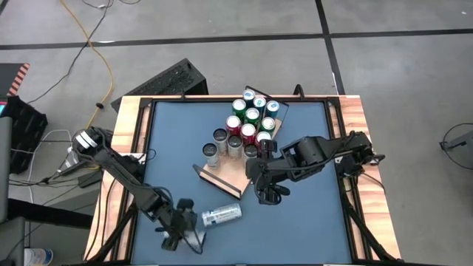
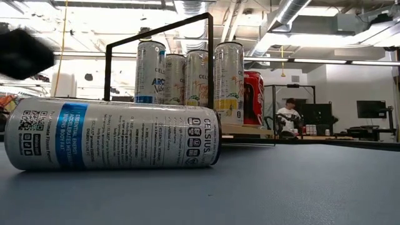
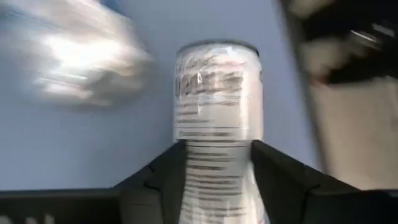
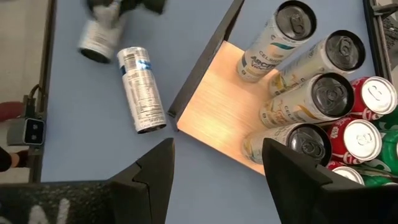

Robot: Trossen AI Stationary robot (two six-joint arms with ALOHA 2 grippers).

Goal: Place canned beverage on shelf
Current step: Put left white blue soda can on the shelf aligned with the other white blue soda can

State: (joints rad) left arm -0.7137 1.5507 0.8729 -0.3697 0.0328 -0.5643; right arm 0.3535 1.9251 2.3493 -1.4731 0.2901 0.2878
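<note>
left gripper [image 1: 181, 230] astride can [image 3: 217, 112] at table's near edge, well off shelf [image 1: 229, 174]; clamp can't tell | spare can [image 1: 222, 215] lies sideways nearby | right gripper [image 4: 217, 149] apart, empty, waits by shelf front | stock packed rearward, front board likely kept free

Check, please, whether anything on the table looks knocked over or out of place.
Yes: one silver can lies on its side on the blue table, off the shelf and near the left gripper. The cans on the shelf all stand upright, so it looks odd. Nothing looks spilled.
</note>
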